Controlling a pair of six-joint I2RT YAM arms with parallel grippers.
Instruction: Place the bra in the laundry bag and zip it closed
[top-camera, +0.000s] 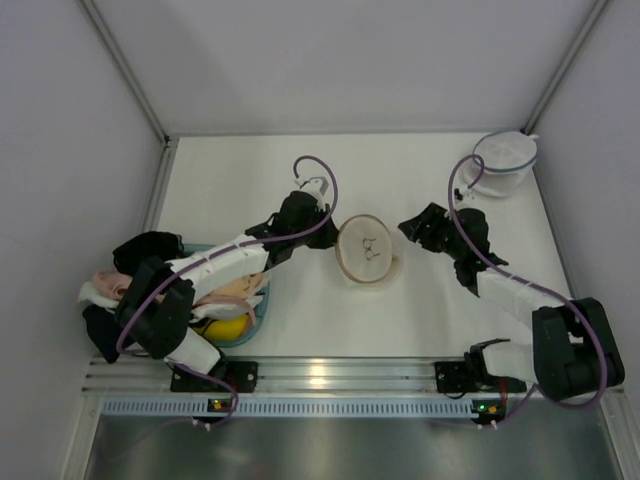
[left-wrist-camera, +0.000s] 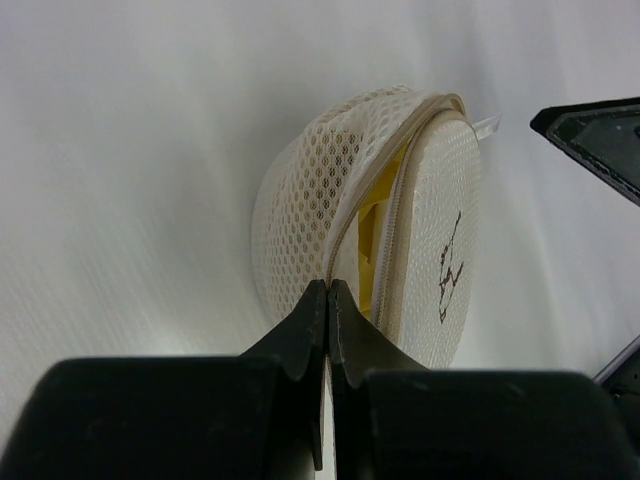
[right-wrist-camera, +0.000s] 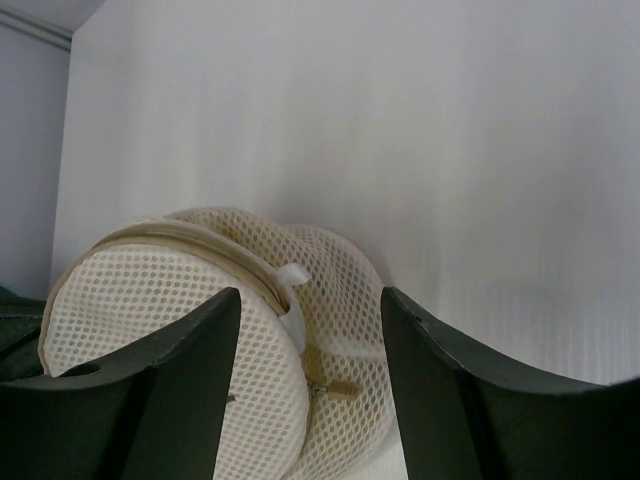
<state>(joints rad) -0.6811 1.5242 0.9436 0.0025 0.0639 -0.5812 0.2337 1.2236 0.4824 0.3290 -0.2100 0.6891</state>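
The mustard-yellow bra (left-wrist-camera: 372, 235) is inside the laundry bag (top-camera: 366, 250), showing only as a yellow strip through the gap where the beige zip is not closed. The bag lies near the middle of the white table (top-camera: 420, 180), between the two arms, its lid with the small dark mark facing up.

The left gripper (left-wrist-camera: 328, 290) is clenched tight, its fingertips pressed together right at the zip line on the bag's left edge. I can't make out whether a zip pull is pinched between them.

The right gripper (right-wrist-camera: 303, 295) sits at the bag's opposite side with its jaws apart, a small white tab on the rim showing in the gap.

Off to the left, a blue-rimmed tub (top-camera: 262, 310) holds peach garments (top-camera: 235, 290). A second round mesh bag (top-camera: 505, 160) with a blue rim sits in the far right corner.
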